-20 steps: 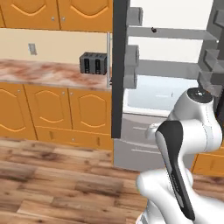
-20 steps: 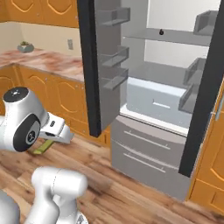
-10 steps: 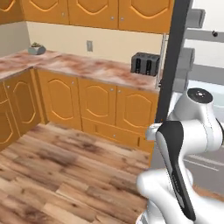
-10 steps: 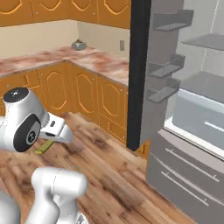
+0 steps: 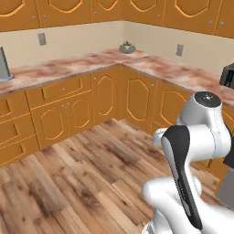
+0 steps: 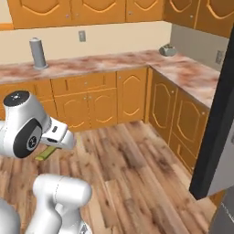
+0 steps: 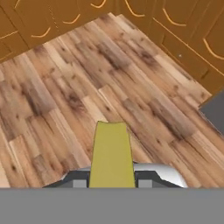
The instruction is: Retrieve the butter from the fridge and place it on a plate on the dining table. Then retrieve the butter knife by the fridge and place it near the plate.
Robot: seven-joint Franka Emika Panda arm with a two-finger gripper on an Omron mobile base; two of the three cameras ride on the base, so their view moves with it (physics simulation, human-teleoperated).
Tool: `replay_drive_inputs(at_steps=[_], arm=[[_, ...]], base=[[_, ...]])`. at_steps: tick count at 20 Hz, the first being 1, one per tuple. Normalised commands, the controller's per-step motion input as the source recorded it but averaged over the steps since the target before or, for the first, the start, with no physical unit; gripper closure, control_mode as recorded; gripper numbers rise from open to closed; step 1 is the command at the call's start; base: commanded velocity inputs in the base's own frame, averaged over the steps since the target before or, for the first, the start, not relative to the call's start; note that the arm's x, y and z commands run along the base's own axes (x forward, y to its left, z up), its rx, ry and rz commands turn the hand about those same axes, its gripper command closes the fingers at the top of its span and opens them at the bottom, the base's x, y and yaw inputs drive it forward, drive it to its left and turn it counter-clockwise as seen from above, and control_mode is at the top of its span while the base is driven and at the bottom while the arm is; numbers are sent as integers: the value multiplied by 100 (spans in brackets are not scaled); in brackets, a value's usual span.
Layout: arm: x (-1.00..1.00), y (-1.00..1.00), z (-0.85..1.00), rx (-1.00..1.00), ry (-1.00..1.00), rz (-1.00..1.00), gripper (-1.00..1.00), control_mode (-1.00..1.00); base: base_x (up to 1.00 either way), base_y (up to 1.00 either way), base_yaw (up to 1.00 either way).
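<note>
Now | gripper (image 7: 112, 181): clamping butter (image 7: 112, 155) | below: wooden floor (image 7: 65, 87) | beyond: orange cabinets (image 5: 91, 105)

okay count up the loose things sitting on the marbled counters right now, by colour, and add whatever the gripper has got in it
Grey: 2, the tall cylinder and the small bowl-like item in the corner.
Black: 1, the toaster.
Yellow: 1, the butter in the gripper.
Total: 4.

butter (image 7: 111, 153) in pincer (image 7: 111, 177), above floor (image 7: 65, 87)
</note>
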Motion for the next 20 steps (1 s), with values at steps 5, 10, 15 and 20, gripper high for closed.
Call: replay_drive_inputs(at_steps=[5,10,15,20], arm=[[0,0,0,0,0,0,100,100],[0,0,0,0,0,0,100,100],[0,0,0,0,0,0,100,100],[0,0,0,0,0,0,100,100]], base=[[-5,2,89],[-23,4,85],[-20,0,86],[-14,-2,84]])
